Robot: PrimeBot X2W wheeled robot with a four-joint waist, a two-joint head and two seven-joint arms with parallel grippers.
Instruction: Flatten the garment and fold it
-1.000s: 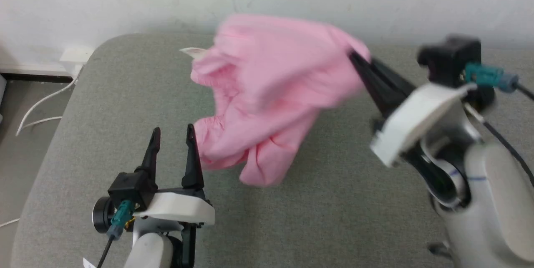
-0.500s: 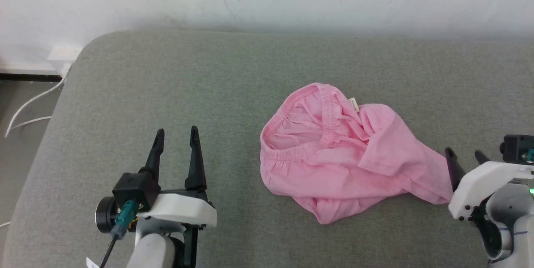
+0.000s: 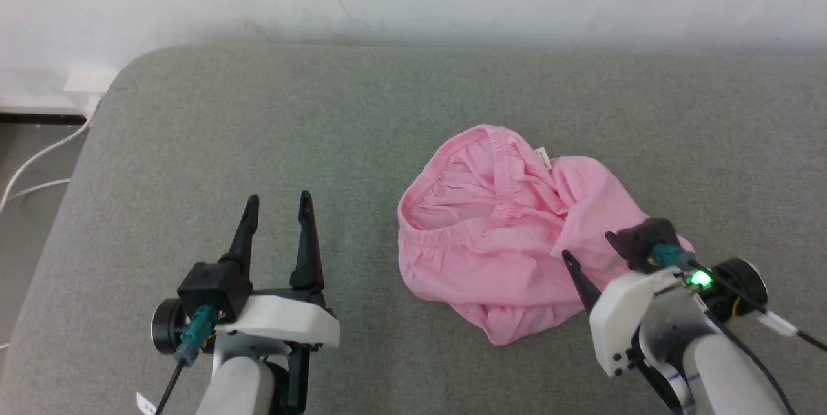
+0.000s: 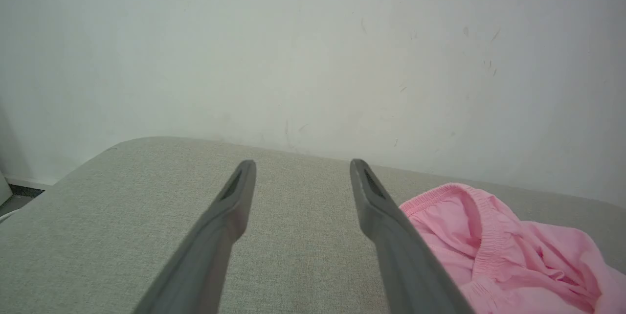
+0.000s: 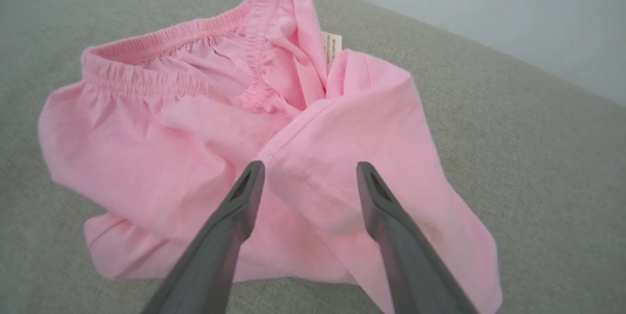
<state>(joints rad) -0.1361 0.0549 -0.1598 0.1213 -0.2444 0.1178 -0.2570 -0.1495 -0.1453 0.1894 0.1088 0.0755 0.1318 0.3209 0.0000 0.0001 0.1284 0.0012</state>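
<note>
Crumpled light pink shorts of thin soft fabric, right of centre on grey fabric-covered desk. Probably light, limp; best pinched at elastic waistband. Left fingers and right fingers spread, empty.

Grey fabric surface; crumpled pink shorts atop.

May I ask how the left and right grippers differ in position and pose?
The left gripper is over bare grey cushion, beside the shorts; the right gripper is over their folded-over leg. The left gripper's fingers point straight up the head view; the right gripper's lean left. Both are open, empty.
</note>
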